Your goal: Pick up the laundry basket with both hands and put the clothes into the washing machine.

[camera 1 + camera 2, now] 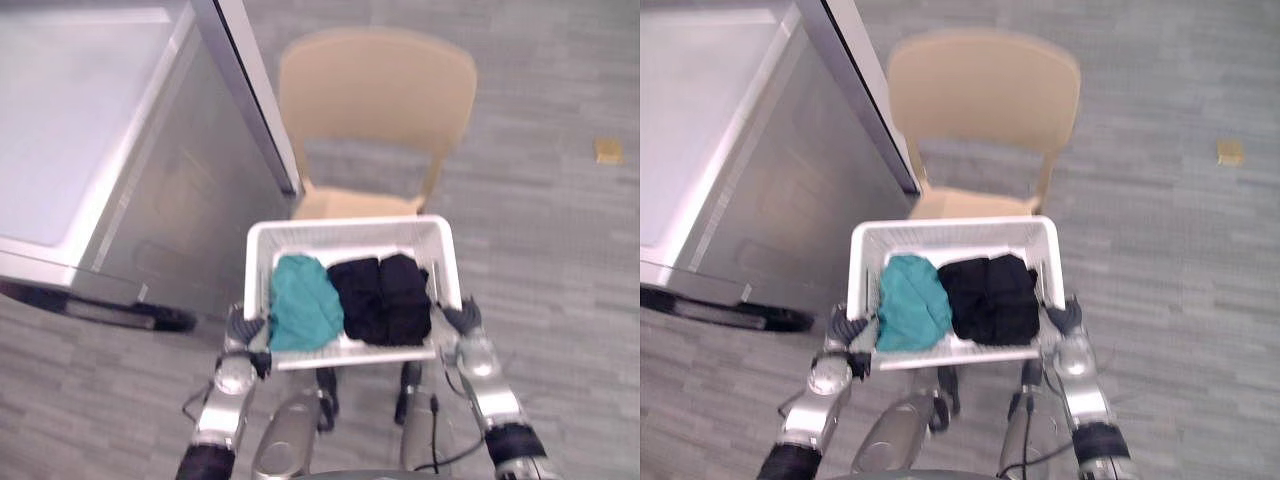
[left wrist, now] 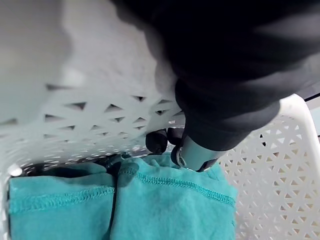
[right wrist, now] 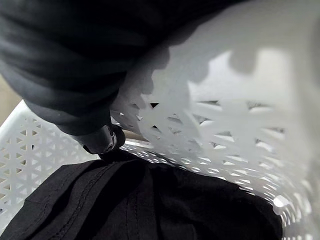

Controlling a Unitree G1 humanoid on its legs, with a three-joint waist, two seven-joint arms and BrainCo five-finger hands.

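A white lattice laundry basket (image 1: 350, 228) is held off the floor in front of me. My left hand (image 1: 243, 335) grips its left near corner and my right hand (image 1: 462, 325) its right near corner. Inside lie a teal cloth (image 1: 303, 303) on the left and a folded black cloth (image 1: 385, 298) on the right. In the left wrist view dark fingertips (image 2: 156, 141) curl over the basket wall (image 2: 100, 115) above the teal cloth (image 2: 170, 205). The right wrist view has a finger (image 3: 105, 139) hooked inside the wall (image 3: 225, 120) over the black cloth (image 3: 140, 200).
The silver-grey washing machine (image 1: 90, 130) stands at the left, its top and side towards me. A tan chair (image 1: 375, 90) stands just beyond the basket. A small tan object (image 1: 608, 150) lies on the grey floor at the far right.
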